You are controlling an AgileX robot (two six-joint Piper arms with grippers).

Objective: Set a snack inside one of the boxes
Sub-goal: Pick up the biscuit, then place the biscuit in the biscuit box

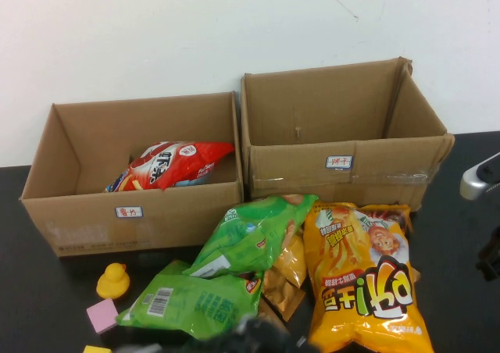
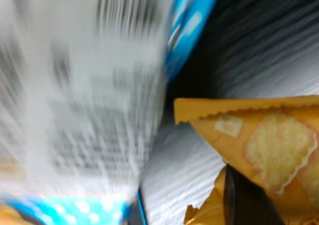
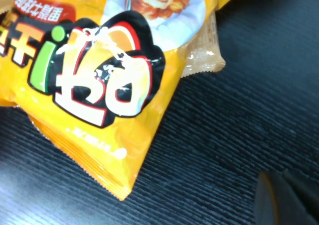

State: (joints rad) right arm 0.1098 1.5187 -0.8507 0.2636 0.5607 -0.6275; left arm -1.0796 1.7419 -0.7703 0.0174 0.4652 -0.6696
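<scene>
Left tool (image 1: 258,336) is a dark blur at the near edge among the green snack bags (image 1: 195,302); it grips a yellow snack packet. Right tool (image 3: 286,200), shut and empty, hovers beside the orange bag (image 1: 363,279). One red snack (image 1: 172,164) lies in the left box (image 1: 86,212).

The high view looks down over both boxes (image 1: 234,173); the close right wrist view shares its orange bag (image 3: 94,80); the left wrist view sits closer still.

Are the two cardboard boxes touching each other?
Touching: in the high view the left box and the right box meet along their shared side wall, no gap showing.
</scene>
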